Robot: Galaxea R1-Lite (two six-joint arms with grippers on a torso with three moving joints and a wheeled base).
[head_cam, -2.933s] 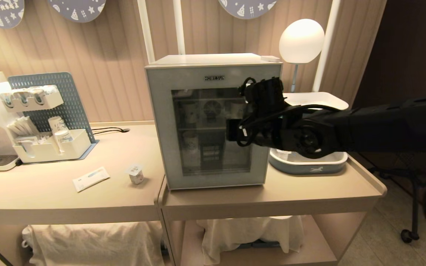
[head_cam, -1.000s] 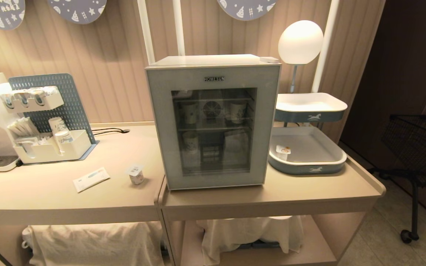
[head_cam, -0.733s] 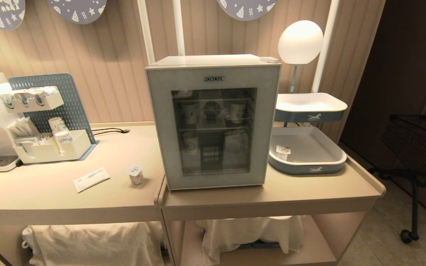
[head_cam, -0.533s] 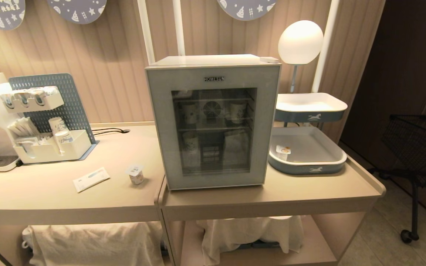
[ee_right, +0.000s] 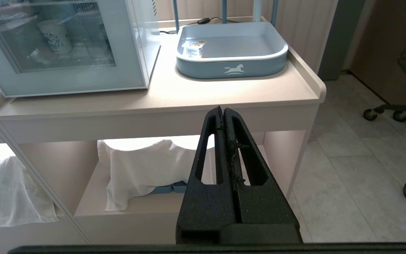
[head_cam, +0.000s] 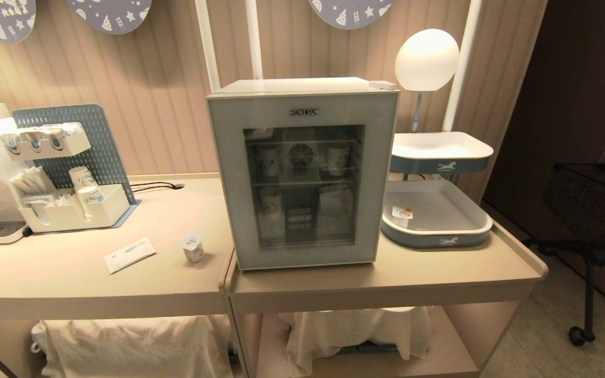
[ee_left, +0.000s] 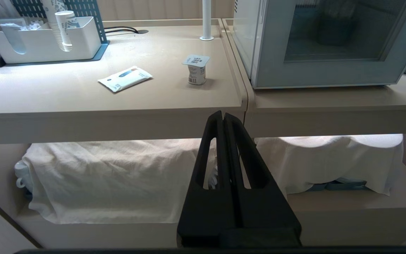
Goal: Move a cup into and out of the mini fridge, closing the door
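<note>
The cup [head_cam: 192, 248] [ee_left: 196, 69], a small white pot with a printed lid, stands on the left counter close to the mini fridge [head_cam: 302, 86] [ee_left: 247, 31]. The fridge's glass door [head_cam: 302, 186] [ee_right: 62, 53] is closed, with "HOMESUN" above the window. Neither arm shows in the head view. My left gripper [ee_left: 223, 114] is shut and empty, held low in front of the counter edge below the cup. My right gripper [ee_right: 222, 109] is shut and empty too, low before the right counter's edge.
A flat white packet [head_cam: 129, 254] lies left of the cup. A white organiser with paper cups [head_cam: 74, 205] stands at the back left. A blue tray [head_cam: 439, 231] right of the fridge holds an orange-marked pot [head_cam: 402, 214]. A globe lamp [head_cam: 427, 59] stands behind it; a wire cart [head_cam: 594, 205] is at far right.
The right arm, which reached across the fridge door almost three seconds ago, has left the head view. Over the last second nothing has moved.
</note>
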